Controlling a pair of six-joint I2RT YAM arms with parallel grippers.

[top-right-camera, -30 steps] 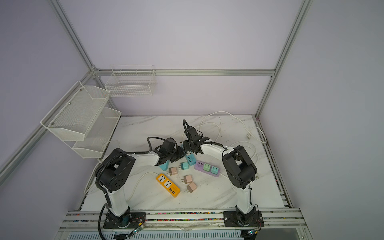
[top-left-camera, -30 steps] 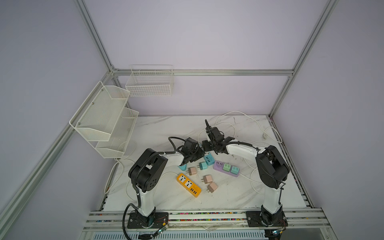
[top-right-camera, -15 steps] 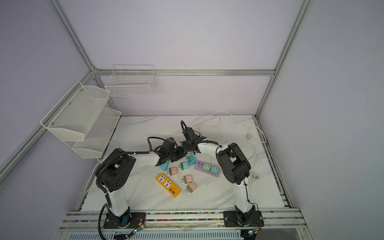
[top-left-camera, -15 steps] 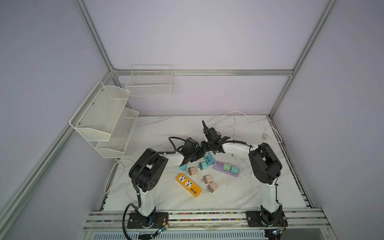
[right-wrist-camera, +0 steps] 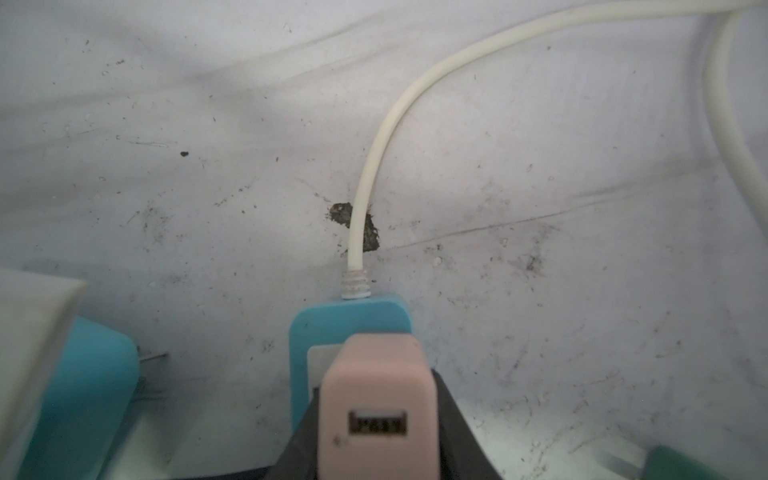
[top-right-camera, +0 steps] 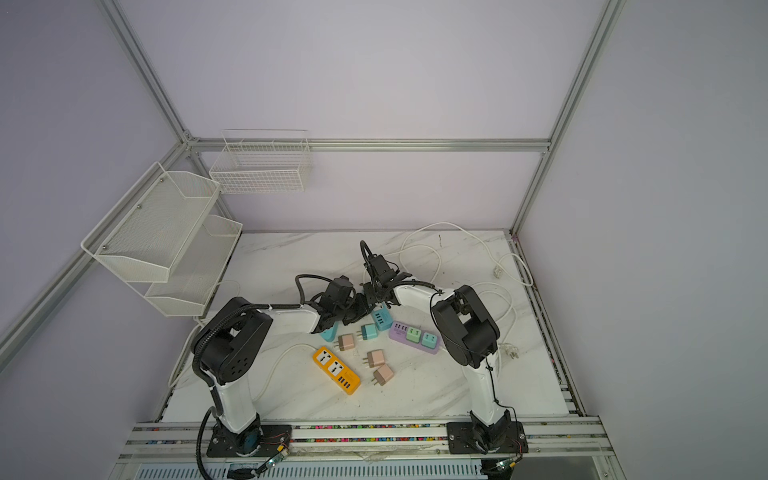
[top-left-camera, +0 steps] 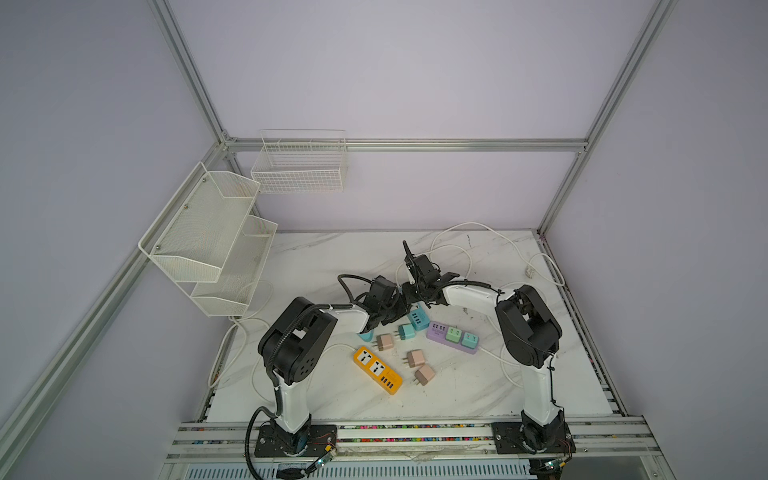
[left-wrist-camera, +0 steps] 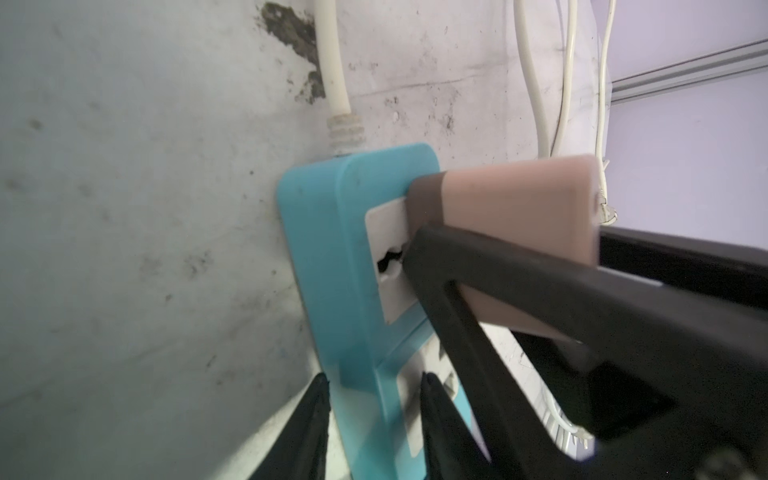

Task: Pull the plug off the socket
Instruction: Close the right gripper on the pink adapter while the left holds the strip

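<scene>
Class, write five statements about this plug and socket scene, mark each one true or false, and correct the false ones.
1. The right gripper is shut on the pink plug. True.
2. The pink plug hangs clear of the blue power strip. False: it sits in the strip's socket.
3. The left gripper holds the orange power strip. False: it grips the blue power strip; the orange one lies apart.
4. A white cable leaves the blue power strip's end. True.
5. The purple power strip carries no plugs. False: two plugs sit in it.
</scene>
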